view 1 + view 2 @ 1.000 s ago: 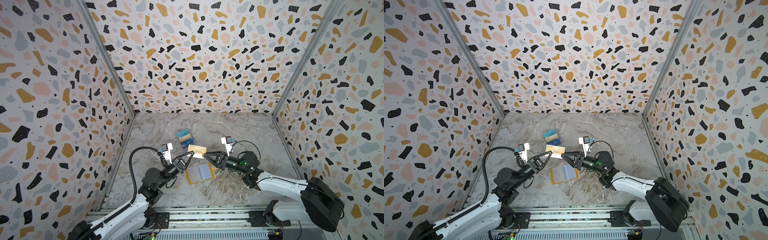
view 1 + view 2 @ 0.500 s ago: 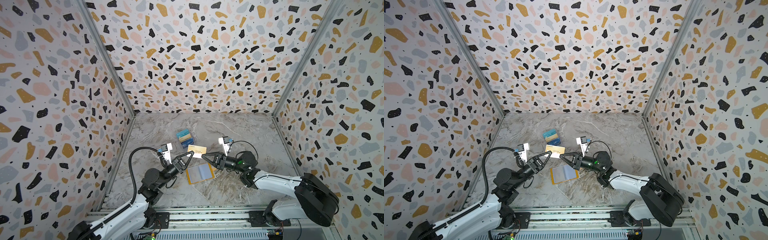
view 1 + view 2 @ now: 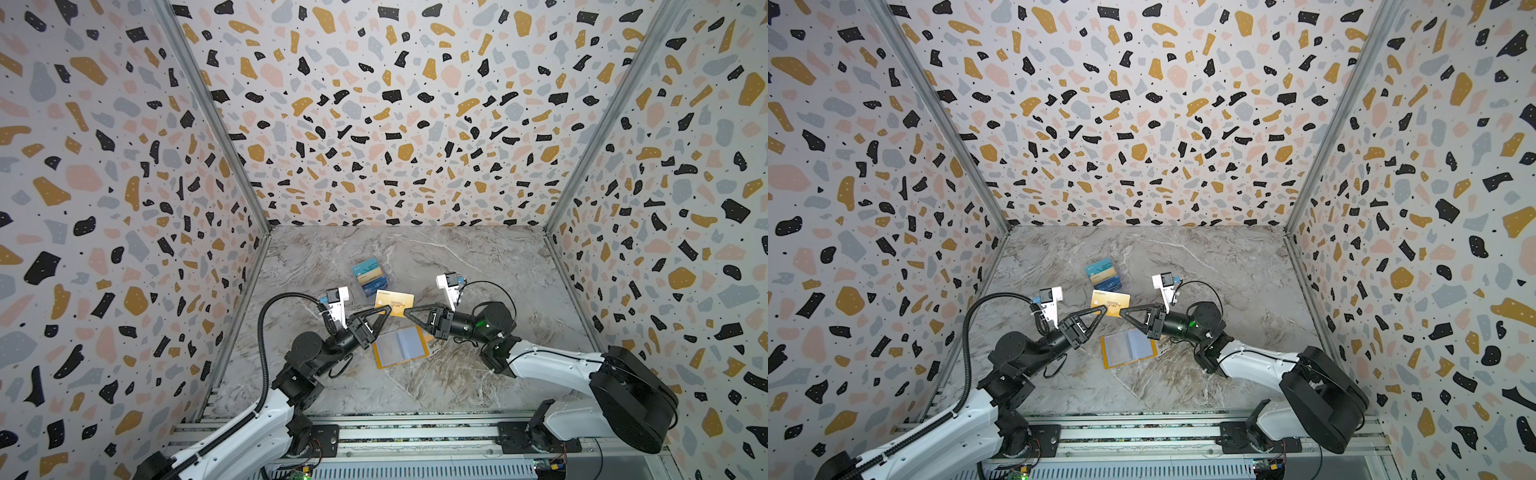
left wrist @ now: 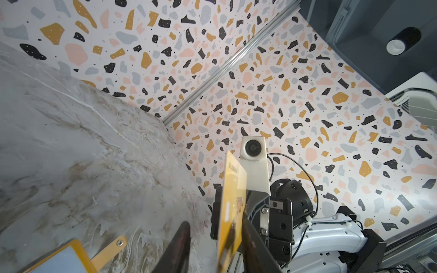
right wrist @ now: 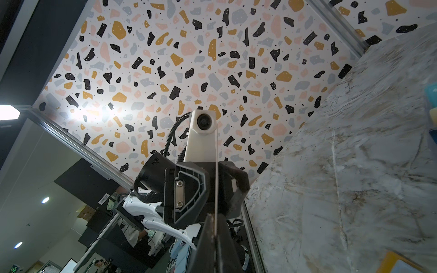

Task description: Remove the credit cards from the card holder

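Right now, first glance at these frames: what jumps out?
A gold card is held up off the table at the centre, where the two arms meet tip to tip: the right gripper is shut on it and the left gripper is open around its other end. Nearer the camera, the yellow card holder lies open and flat, with teal and blue cards grouped further back. Loud speckled walls box it all in.

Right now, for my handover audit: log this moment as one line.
left pincer: open around gold card | right pincer: shut on gold card, midair | card holder: lying open
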`<state>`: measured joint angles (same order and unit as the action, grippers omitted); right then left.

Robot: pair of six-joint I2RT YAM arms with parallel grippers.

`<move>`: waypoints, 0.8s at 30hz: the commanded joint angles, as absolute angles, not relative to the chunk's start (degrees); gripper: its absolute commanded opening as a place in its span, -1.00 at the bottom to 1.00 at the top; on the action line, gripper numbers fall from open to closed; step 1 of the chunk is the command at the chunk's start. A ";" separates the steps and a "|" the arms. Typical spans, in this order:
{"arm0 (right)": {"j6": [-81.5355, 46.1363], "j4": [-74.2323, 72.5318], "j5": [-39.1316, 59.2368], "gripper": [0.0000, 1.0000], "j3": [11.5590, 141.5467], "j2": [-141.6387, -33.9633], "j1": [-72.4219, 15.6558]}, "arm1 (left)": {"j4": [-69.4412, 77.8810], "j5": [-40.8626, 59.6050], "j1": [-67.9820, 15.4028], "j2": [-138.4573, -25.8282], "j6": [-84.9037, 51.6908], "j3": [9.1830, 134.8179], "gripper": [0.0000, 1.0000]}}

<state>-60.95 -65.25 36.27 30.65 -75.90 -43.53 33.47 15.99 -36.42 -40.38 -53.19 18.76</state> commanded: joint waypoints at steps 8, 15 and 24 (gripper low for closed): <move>-47.81 -44.94 42.46 -1.00 33.54 -65.81 -36.35 | -3.10 12.52 -35.95 -41.39 -30.54 33.64 0.01; -27.31 -14.40 46.98 -1.00 43.32 -63.54 -34.40 | -14.15 14.13 -35.95 -45.28 -20.91 42.12 0.09; -10.69 8.63 53.18 -1.00 51.20 -65.17 -34.45 | -22.52 22.90 -35.95 -50.51 -11.02 50.32 0.11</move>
